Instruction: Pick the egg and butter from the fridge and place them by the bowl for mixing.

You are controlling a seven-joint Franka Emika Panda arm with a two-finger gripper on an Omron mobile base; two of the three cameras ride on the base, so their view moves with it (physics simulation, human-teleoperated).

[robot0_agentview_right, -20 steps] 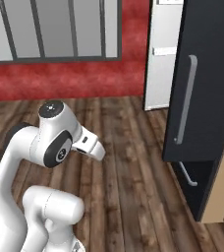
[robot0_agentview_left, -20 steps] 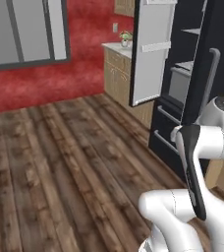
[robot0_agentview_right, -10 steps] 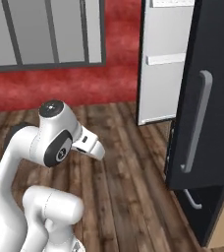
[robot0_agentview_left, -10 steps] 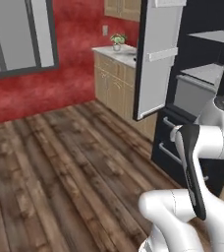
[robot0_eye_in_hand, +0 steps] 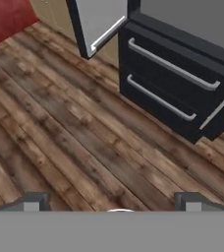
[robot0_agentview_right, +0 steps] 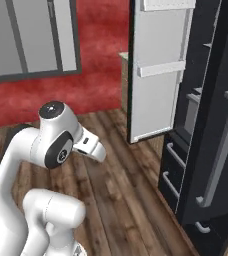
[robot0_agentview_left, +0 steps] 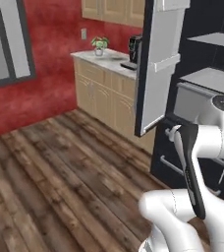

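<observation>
Here I see the fridge [robot0_agentview_left: 202,98], tall and black, its long axis upright, standing at about two o'clock from my arm. One door [robot0_agentview_left: 158,64] hangs open, grey-lined; two dark drawers [robot0_eye_in_hand: 168,81] sit below, each with one grey bar handle. My gripper [robot0_eye_in_hand: 111,203] is spread wide, empty, above the wooden floor [robot0_eye_in_hand: 60,142].

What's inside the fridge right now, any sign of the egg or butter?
Inside the fridge grey shelves and a grey bin look bare. The open door hides the rest; no egg or butter visible.
</observation>
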